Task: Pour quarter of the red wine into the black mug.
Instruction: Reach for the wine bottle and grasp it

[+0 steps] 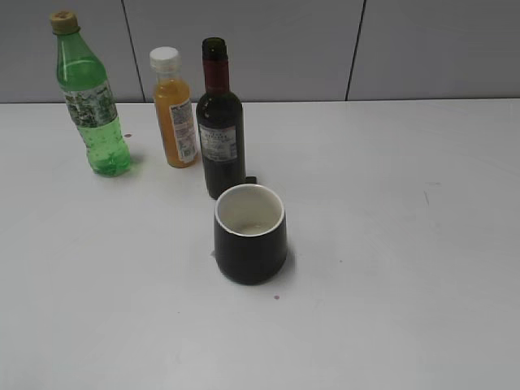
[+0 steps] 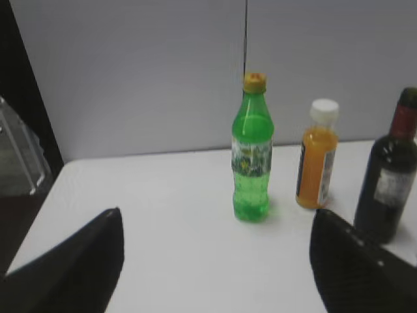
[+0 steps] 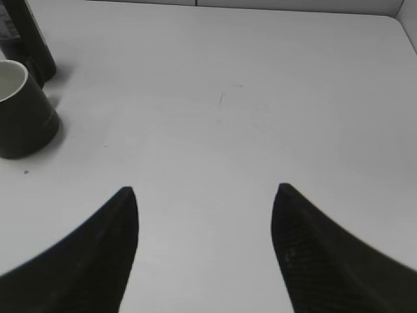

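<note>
The red wine bottle (image 1: 219,122), dark glass with a maroon neck and grey-white label, stands upright and uncapped at the table's middle back. It also shows at the right edge of the left wrist view (image 2: 391,176) and at the top left of the right wrist view (image 3: 29,39). The black mug (image 1: 250,234) with its white inside stands just in front of the bottle; it shows at the left of the right wrist view (image 3: 23,111). My left gripper (image 2: 218,225) is open and empty, left of the bottles. My right gripper (image 3: 205,192) is open and empty, right of the mug. Neither gripper shows in the exterior view.
An orange juice bottle (image 1: 175,110) with a white cap stands just left of the wine. A green plastic bottle (image 1: 91,101) stands further left. The white table (image 1: 406,244) meets a grey wall behind. A dark edge and a clear object (image 2: 19,156) lie off the table's left side.
</note>
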Available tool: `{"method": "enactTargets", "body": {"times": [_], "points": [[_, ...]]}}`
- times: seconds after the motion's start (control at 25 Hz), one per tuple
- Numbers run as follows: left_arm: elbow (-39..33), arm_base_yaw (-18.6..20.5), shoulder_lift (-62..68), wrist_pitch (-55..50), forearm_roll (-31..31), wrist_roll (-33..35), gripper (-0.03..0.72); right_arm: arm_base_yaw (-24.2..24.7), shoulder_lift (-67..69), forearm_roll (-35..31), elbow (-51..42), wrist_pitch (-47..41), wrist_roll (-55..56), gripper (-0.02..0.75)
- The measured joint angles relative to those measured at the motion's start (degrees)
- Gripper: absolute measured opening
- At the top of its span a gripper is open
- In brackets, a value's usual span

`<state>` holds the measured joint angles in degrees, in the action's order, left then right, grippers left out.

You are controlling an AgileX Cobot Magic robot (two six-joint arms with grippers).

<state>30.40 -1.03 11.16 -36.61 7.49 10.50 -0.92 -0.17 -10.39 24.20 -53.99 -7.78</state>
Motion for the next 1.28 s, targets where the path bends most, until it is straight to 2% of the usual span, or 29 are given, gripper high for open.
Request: {"method": "enactTargets", "body": {"times": [0.44, 0.68, 0.8, 0.92, 1.12, 1.28], "points": [[0.0, 0.0, 20.5, 37.8, 1.8, 1.0, 0.636, 0.0, 0.0, -0.6, 0.0, 0.0, 0.0, 0.493], [0.0, 0.0, 32.6, 52.5, 1.8, 0.3, 0.615, 0.0, 0.0, -0.7, 0.0, 0.0, 0.0, 0.493], [0.0, 0.0, 37.6, 58.3, 0.4, -2.8, 0.608, 0.0, 0.0, -0.7, 0.0, 0.0, 0.0, 0.493], [0.0, 0.0, 41.7, 63.7, -4.8, -9.7, 0.603, 0.0, 0.0, -0.7, 0.0, 0.0, 0.0, 0.493], [0.0, 0.0, 48.6, 72.1, -20.2, -22.0, 0.6, 0.0, 0.0, -0.7, 0.0, 0.0, 0.0, 0.493], [0.0, 0.0, 52.8, 75.3, -29.8, -25.9, 0.589, 0.0, 0.0, -0.7, 0.0, 0.0, 0.0, 0.493]]}}
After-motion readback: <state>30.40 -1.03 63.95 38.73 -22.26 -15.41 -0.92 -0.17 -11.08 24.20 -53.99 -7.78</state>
